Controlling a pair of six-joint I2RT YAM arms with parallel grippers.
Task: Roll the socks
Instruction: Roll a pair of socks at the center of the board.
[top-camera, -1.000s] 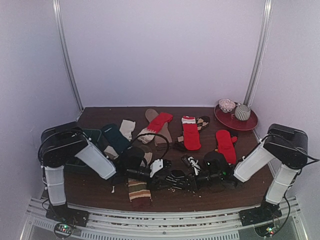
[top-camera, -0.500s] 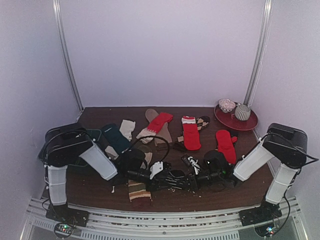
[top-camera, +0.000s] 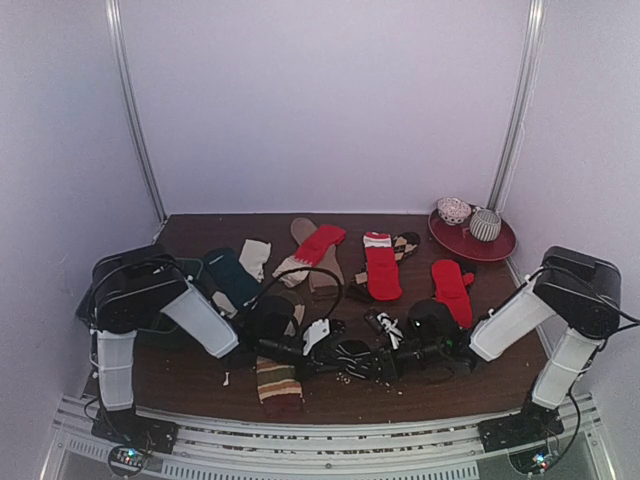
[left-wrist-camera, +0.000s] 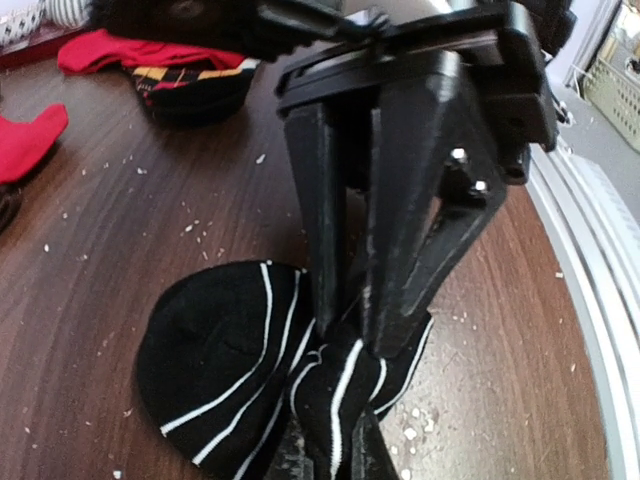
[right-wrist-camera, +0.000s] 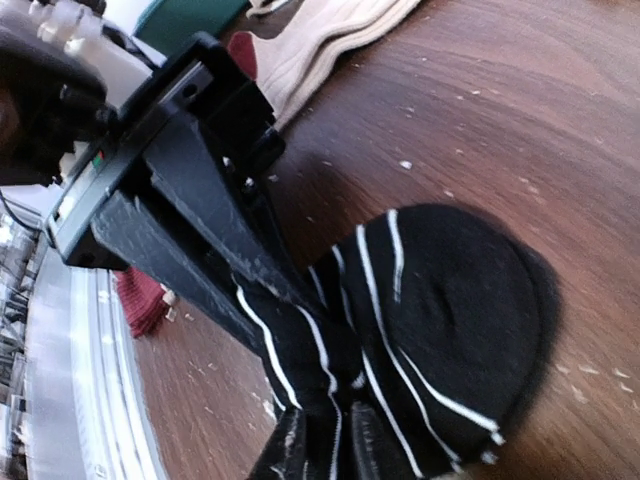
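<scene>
Pinching the black-and-white striped sock near the wooden table's six o'clock side, the left gripper is clamped tight on its bunched end. The right gripper, facing it from three o'clock, straddles the same bunch with fingers narrowly apart; whether it grips is unclear.

- Black-and-white striped sock: at 6 o'clock on the desk. Its rounded end lies flat, and the rest is bunched into a narrow twist pinched in the closed jaws of the left gripper.
- Tan sock with brown stripes: at 7 o'clock, by the near edge.
- Dark teal sock and cream sock: side by side at 10 o'clock.
- Three red socks: one slanted at 12 o'clock, one straight at 1 o'clock, one at 3 o'clock.
- Argyle sock: at 1 o'clock, just beside the middle red one.
</scene>
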